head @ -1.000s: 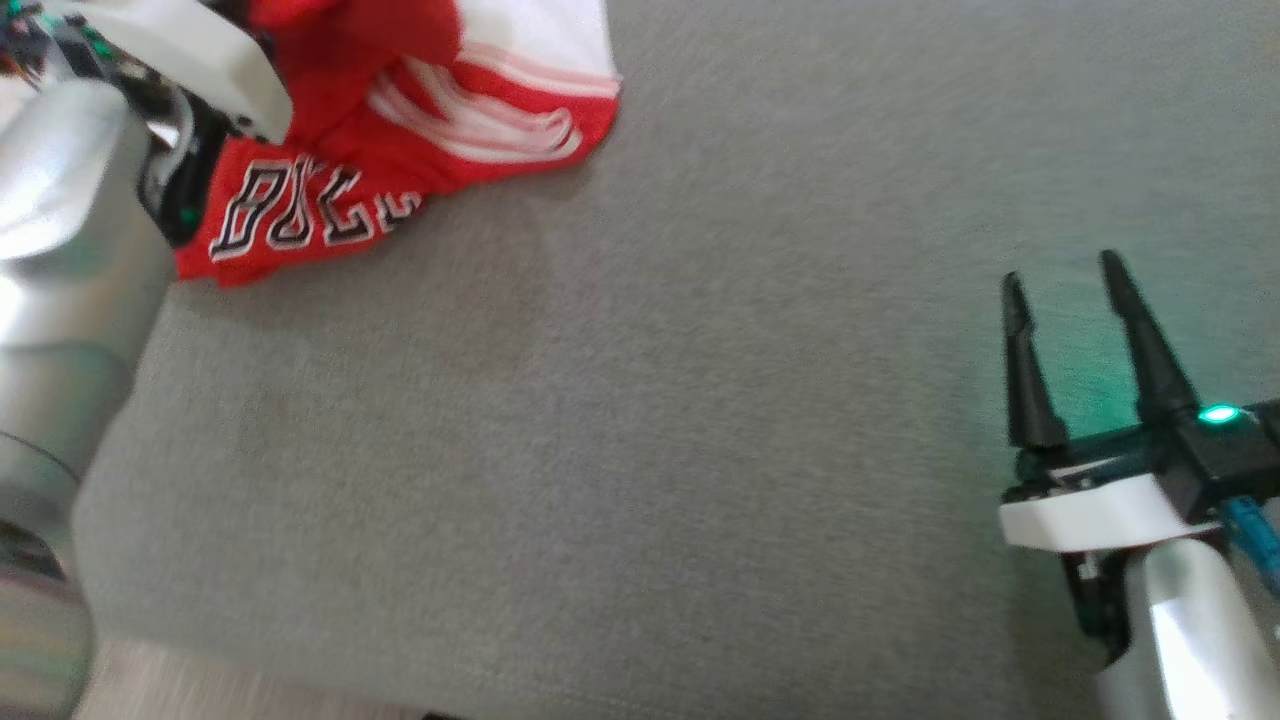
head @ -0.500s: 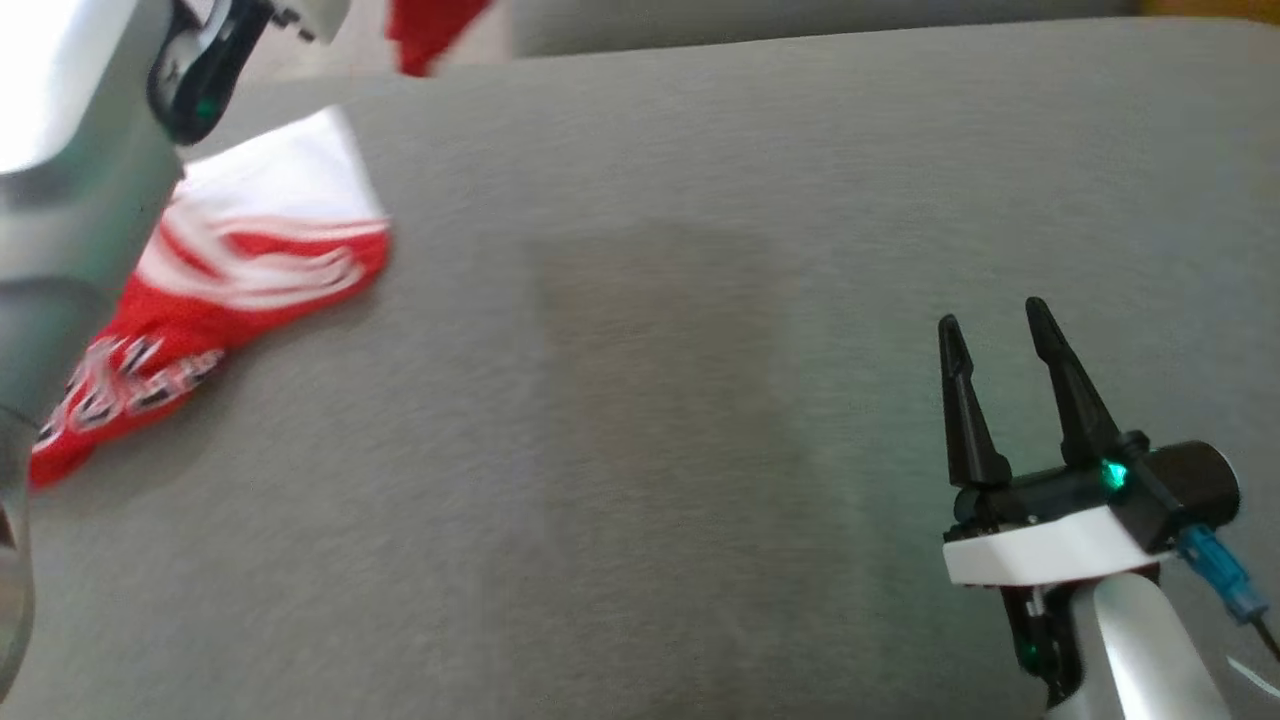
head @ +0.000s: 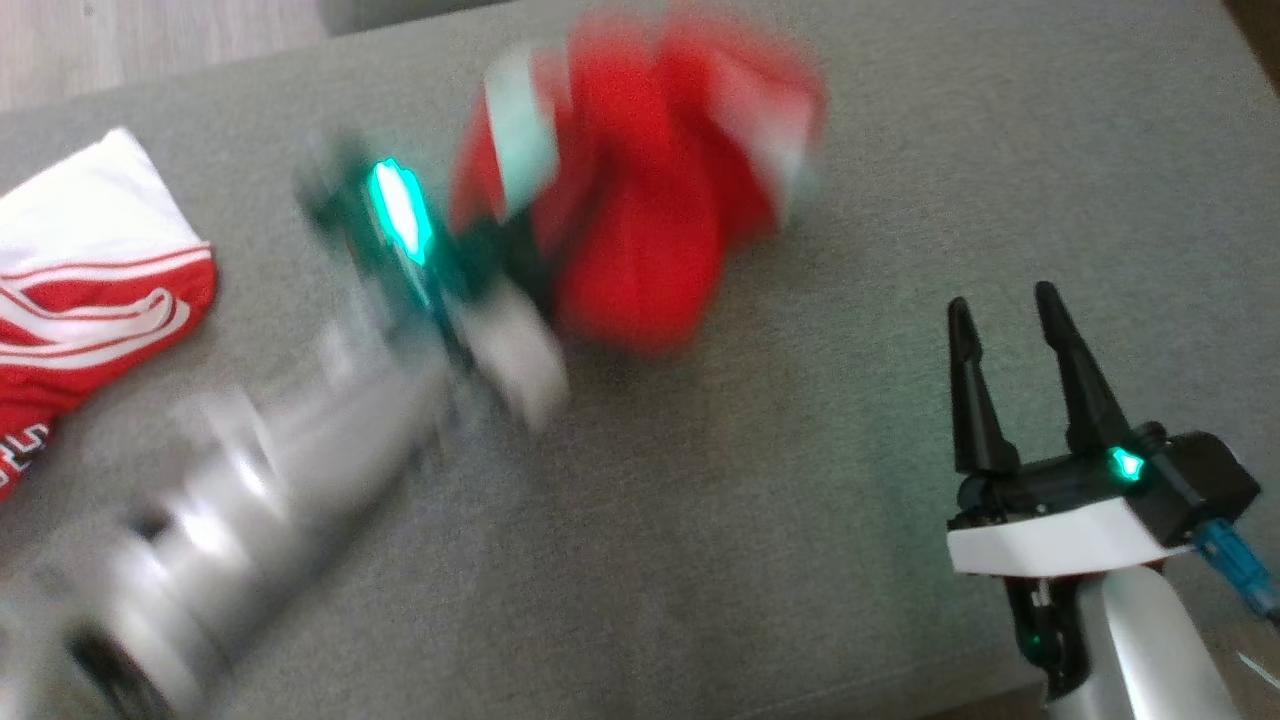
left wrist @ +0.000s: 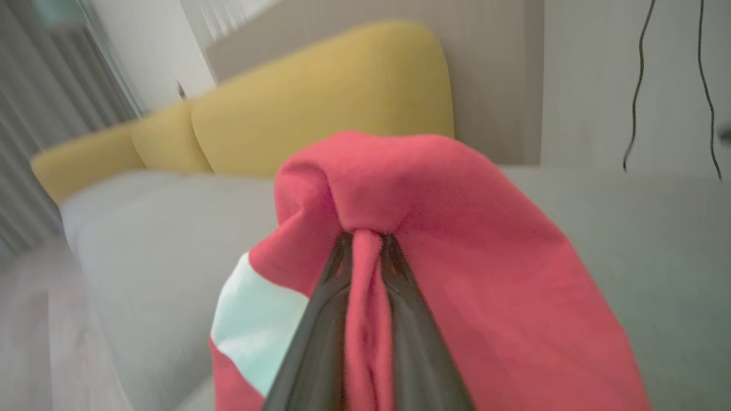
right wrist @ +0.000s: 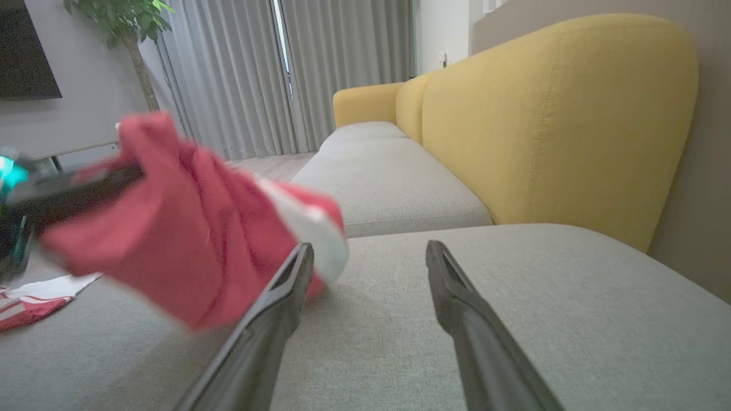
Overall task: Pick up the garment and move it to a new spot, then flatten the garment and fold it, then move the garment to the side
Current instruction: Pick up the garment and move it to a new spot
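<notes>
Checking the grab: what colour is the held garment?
Garment: red with a white band; left wrist view shows it best.

Home living room. Ahead of the right gripper [right wrist: 370, 246]: a sofa's grey seat cushions [right wrist: 388, 188], with its yellow backrest [right wrist: 559, 114] off to the gripper's right. Beyond them, floor-length grey curtains [right wrist: 285, 74]. Far to the gripper's left, a potted plant [right wrist: 125, 23] and a dark screen [right wrist: 25, 48] on the wall.

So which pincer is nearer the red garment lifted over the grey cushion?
Left. The left pincer is shut on a fold of the red garment; the right pincer stands open, apart from it, to its right.
</notes>
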Available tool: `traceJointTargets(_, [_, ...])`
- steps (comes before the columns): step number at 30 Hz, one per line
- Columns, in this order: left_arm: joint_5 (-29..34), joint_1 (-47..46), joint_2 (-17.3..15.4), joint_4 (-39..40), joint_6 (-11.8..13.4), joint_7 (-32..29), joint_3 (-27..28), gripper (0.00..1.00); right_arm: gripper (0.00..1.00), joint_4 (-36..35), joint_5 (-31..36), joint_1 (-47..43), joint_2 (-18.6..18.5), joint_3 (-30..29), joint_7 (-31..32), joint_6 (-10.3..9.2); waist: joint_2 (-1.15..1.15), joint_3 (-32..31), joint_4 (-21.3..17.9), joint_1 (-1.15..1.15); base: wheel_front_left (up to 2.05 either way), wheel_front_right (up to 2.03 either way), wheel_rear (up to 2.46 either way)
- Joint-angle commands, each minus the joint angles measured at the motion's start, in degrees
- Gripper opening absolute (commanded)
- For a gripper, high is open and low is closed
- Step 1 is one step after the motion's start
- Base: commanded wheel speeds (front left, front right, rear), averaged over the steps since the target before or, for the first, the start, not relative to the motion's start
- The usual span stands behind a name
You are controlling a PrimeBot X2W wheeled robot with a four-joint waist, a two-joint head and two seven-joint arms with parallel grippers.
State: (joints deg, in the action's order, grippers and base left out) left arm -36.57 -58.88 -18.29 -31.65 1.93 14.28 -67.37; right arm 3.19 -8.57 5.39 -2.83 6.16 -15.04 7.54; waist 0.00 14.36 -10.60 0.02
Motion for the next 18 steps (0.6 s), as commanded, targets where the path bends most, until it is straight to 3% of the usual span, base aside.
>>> traceJointTargets(1, [1.5,1.6,0.1,1.4,0.1,0.6,0.5,0.00,1.00,-2.0,0.1,1.5,-0.1,0.5,0.0,-0.05,0.00,0.9,0.8,-0.02,0.00,0.00,0.00])
traceJointTargets(8, [6.5,20.7,4.8,3.3,0.1,0.7,4.3,0.00,1.00,-0.7,1.9,0.1,-0.1,-1.2,0.0,-0.05,0.00,-1.8,3.9,-0.02,0.00,0.00,0.00])
traceJointTargets(9, [7.1,22.6,5.3,3.5,0.0,0.7,5.0,0.28,1.00,-0.6,2.1,-0.2,-0.1,-1.3,0.0,-0.05,0.00,-2.6,4.6,-0.02,0.00,0.00,0.00])
traceJointTargets(10, [7.5,24.4,5.8,3.6,-0.1,0.7,5.9,1.00,1.00,-0.4,2.3,-0.6,-0.1,-1.3,0.0,-0.05,0.00,-3.3,5.2,-0.02,0.00,0.00,0.00])
traceJointTargets(18, [10.3,38.7,7.4,10.8,3.7,0.7,17.4,1.00,1.00,1.3,2.8,-5.1,-0.1,-2.1,0.0,-0.05,0.00,-10.9,10.8,-0.02,0.00,0.00,0.00])
